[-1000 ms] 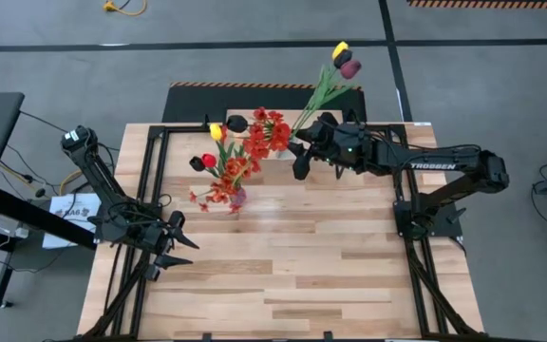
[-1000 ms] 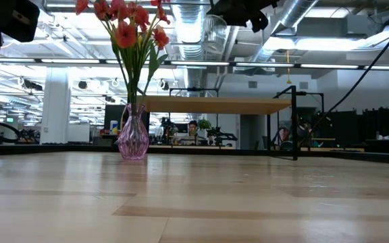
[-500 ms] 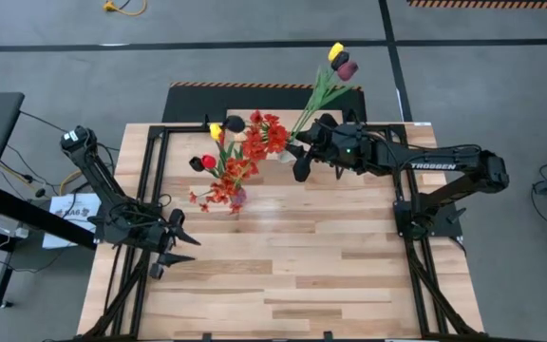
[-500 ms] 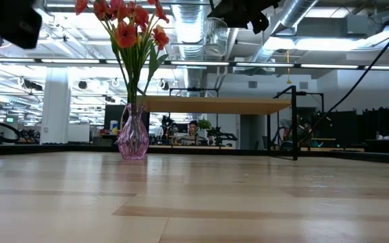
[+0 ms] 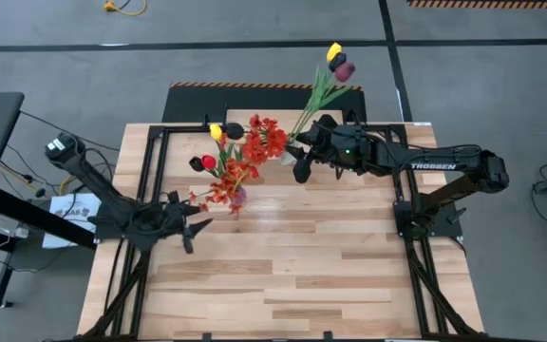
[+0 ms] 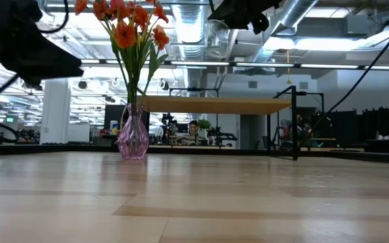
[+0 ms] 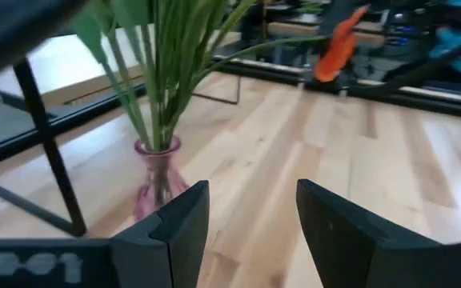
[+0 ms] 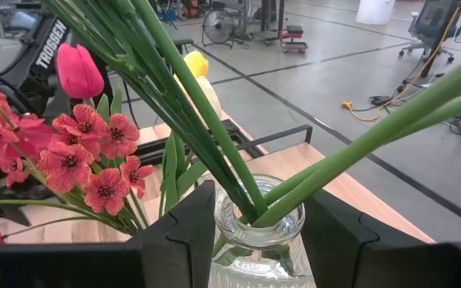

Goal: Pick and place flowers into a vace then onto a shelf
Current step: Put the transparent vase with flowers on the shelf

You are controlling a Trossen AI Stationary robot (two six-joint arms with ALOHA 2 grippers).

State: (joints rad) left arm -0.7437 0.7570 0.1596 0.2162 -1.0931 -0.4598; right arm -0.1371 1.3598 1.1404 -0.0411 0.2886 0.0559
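My right gripper point(image 5: 295, 157) is shut on a clear glass vase point(image 8: 258, 240) that holds long green stems point(image 8: 198, 120). Its yellow and maroon tulip heads point(image 5: 338, 59) lean out past the table's far edge. In the low view the glass vase point(image 6: 216, 37) hangs high above the shelf point(image 6: 215, 105), a light wood top on thin black legs. A pink vase point(image 5: 238, 198) of orange-red sprays and tulips point(image 5: 245, 152) stands with its base on the table. My left gripper point(image 5: 190, 228) is open, just left of and nearer than the pink vase point(image 7: 157, 180), touching nothing. My right gripper pinches the glass vase at its neck and shoulder point(image 8: 258, 220), one finger point(image 8: 194, 240) on each side. The fingers come in about level from the table's right side. The vase is lifted clear of table and shelf and stays roughly upright, with the stems slanting toward the far edge.
Black metal frame rails point(image 5: 155, 171) run along the table's left and right sides. Bare plank tabletop point(image 5: 292, 266) fills the near half. The room beyond holds benches, machines and a seated person point(image 6: 193, 128).
My left arm has swung toward the table's right and far side, bringing its open gripper close to the pink vase; in the low view it now looms larger at the upper left. The right arm and its glass vase have stayed about where they were.
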